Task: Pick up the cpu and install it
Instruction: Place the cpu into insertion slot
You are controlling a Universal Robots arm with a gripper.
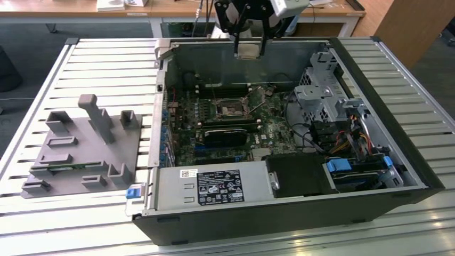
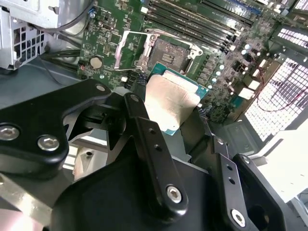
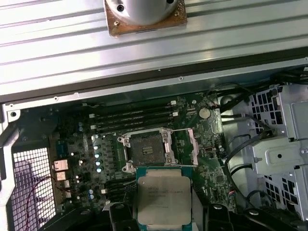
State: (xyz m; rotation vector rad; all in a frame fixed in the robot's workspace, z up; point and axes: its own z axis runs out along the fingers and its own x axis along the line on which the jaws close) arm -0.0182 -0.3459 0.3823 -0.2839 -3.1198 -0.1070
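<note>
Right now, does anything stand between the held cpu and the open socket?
Nothing visible does. The gripper holds the cpu in the air over the case, and the socket lies open and empty.

You get bright, even light over the worktop, and its metal slats shine pale in the exterior view. Inside the computer case it is dimmer, with soft shadow lying across the motherboard and no hard edges to it. In the second wrist view the metal top of the cpu glares almost white, and the vent grille burns out. In the first wrist view the slats reflect in bright bands.
</note>
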